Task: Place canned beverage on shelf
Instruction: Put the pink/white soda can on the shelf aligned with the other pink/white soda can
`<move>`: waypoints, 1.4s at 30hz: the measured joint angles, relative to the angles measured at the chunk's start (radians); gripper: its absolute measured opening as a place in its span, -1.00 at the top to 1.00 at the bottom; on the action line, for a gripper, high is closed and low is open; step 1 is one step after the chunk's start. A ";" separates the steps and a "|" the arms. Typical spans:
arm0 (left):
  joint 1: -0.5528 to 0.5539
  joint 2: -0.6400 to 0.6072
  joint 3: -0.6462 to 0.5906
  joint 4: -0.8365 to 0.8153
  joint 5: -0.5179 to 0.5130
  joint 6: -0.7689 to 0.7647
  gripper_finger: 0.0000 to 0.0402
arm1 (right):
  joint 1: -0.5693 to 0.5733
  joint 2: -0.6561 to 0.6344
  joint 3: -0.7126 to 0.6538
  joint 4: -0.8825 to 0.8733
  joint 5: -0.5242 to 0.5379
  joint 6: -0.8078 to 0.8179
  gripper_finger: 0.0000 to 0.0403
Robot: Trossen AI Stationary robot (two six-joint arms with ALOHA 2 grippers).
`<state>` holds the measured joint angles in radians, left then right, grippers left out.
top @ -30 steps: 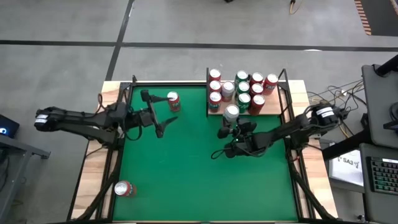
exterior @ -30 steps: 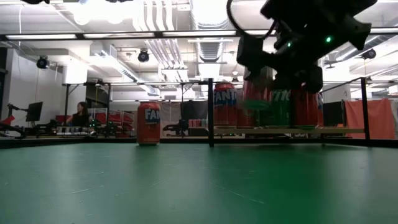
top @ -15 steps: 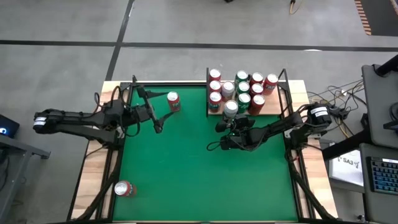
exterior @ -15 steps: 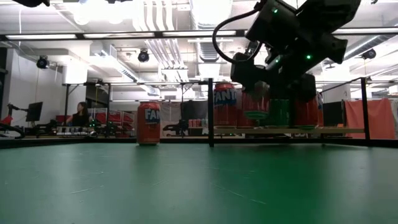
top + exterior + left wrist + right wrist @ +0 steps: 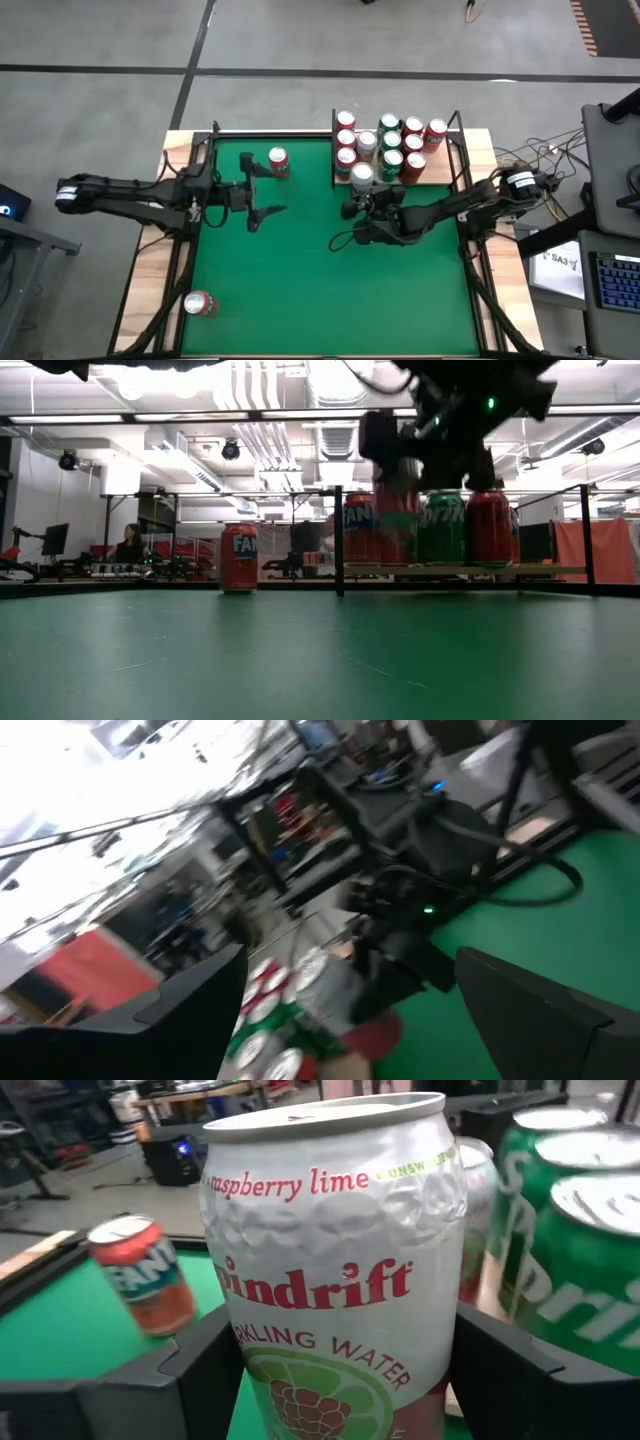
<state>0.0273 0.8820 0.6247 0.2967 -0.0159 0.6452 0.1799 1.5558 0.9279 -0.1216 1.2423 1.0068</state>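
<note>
My right gripper (image 5: pixel 330 1375) is shut on a white Spindrift can (image 5: pixel 330 1260), which hangs just off the near left corner of the shelf (image 5: pixel 440 168) and in the high view is the white can (image 5: pixel 362 177). The shelf, a pale board with black rods, holds several red and green cans (image 5: pixel 392 148) standing on their bases. An orange Fanta can (image 5: pixel 278 162) stands on the green table left of the shelf. My left gripper (image 5: pixel 258 190) hovers open near that can, touching nothing. My right gripper pinches the white can's side wall, low on its body (image 5: pixel 300 1380), between its two fingers (image 5: pixel 205 1370). The fingers come nearly level from the table's right side. The can stands upright in the hold, its base (image 5: pixel 397 558) lifted clear of the table.
A red can (image 5: pixel 200 303) stands upright near the table's near left corner. The shelf's black corner post (image 5: pixel 339 540) stands close beside the held can. Open green felt (image 5: pixel 320 290) lies toward the near edge. A person (image 5: pixel 130 545) sits far behind the table.
My right gripper has risen and shifted a little toward the table's left edge, carrying the white can upright with it. My left gripper has swung its fingers a little toward the near edge and stayed open.
</note>
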 joint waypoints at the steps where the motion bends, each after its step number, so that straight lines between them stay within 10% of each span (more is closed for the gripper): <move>1: 0.000 0.006 0.000 0.002 0.019 -0.004 -0.69 | 0.010 -0.010 0.008 0.001 -0.001 -0.023 -0.36; 21: -0.041 0.336 0.001 0.437 0.106 -0.298 -0.68 | 0.251 -0.080 0.263 0.000 0.037 -0.418 -0.36; 42: -0.142 0.603 0.001 0.705 -0.230 -0.466 -0.68 | 0.260 -0.078 0.288 0.000 -0.020 -0.432 -0.36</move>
<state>-0.1146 1.4850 0.6258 1.0016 -0.2457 0.1788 0.4402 1.4776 1.2163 -0.1219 1.2224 0.5743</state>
